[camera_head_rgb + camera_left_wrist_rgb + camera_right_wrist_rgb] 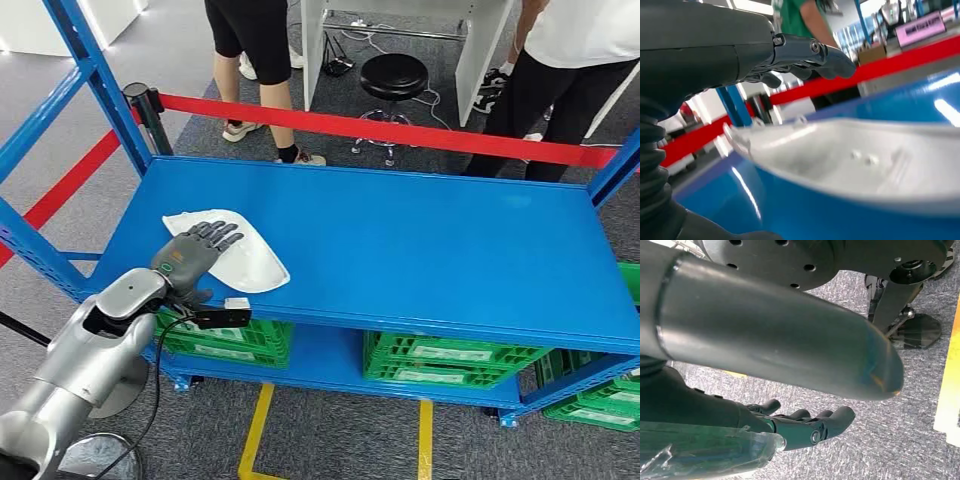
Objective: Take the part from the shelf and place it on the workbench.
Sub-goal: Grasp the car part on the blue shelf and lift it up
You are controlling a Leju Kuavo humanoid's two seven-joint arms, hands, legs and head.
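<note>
The part point(253, 265) is a flat white moulded shell lying at the left end of the blue shelf point(423, 240). My left hand point(195, 252) reaches over its near left side with the fingers stretched out across the top. In the left wrist view the dark fingers point(806, 52) hover above the white part point(851, 160) with a gap between them, and the thumb lies low by the shelf's edge. Nothing is gripped. My right hand point(806, 427) hangs beside my body above the grey carpet, fingers loosely extended and holding nothing.
Green crates point(445, 360) sit on the lower shelf level. Blue uprights frame the shelf at both ends. A red barrier tape point(392, 132) on a black post point(151, 115) runs behind it. Two people point(256, 40) stand beyond, near a black stool point(393, 75). Yellow lines point(256, 430) mark the floor.
</note>
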